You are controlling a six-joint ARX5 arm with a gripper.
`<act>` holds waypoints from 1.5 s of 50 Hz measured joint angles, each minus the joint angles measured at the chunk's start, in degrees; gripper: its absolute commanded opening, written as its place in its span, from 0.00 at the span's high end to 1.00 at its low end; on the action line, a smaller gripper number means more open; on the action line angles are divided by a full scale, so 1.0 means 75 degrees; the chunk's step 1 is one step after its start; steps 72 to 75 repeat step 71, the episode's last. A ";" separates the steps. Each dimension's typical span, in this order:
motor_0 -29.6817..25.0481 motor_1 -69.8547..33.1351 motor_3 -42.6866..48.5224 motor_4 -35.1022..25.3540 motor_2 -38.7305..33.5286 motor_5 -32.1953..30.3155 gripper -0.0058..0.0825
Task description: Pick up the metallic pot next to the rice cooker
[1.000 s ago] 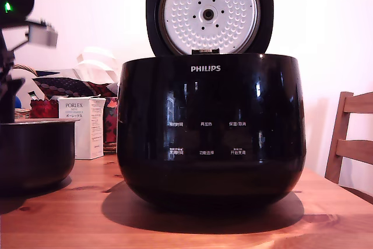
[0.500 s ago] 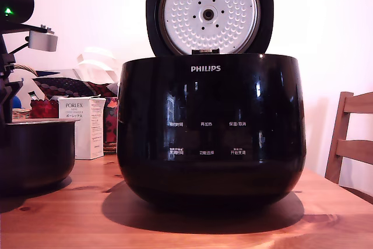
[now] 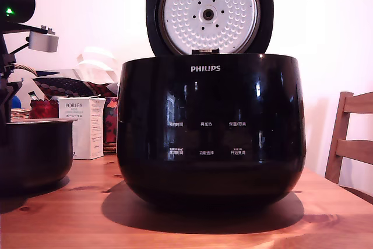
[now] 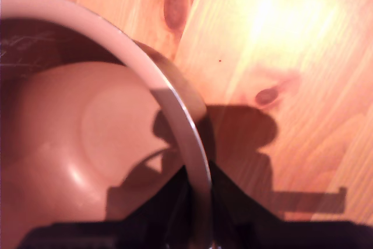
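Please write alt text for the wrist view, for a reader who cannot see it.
The black claw straddles the pale rim of the metallic pot, one finger inside the wall and one outside. The pot's smooth brownish inside shows the arm's shadow. Beside it lies the knotty wooden table.

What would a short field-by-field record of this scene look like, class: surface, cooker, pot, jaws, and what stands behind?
surface: wooden table
rice cooker: glossy black PHILIPS body, lid raised, dimpled silver plate showing
metallic pot: dark, pale rim, at the exterior view's left of the cooker, apart from it
gripper: its jaws straddle the pot's rim, one inside, one outside
pot inside: empty in the wrist view
background: white PORLEX box, wooden chair
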State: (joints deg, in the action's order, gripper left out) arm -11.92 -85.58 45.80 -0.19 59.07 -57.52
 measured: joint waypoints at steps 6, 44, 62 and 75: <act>-0.0012 0.0000 0.0379 0.0277 0.0137 -0.0015 0.96; -0.1204 0.0729 0.3742 0.0924 0.3095 0.0114 0.96; -0.2052 0.0737 0.4325 0.1032 0.4526 0.0449 0.96; -0.2127 0.0749 0.4368 0.1040 0.4596 0.0487 0.96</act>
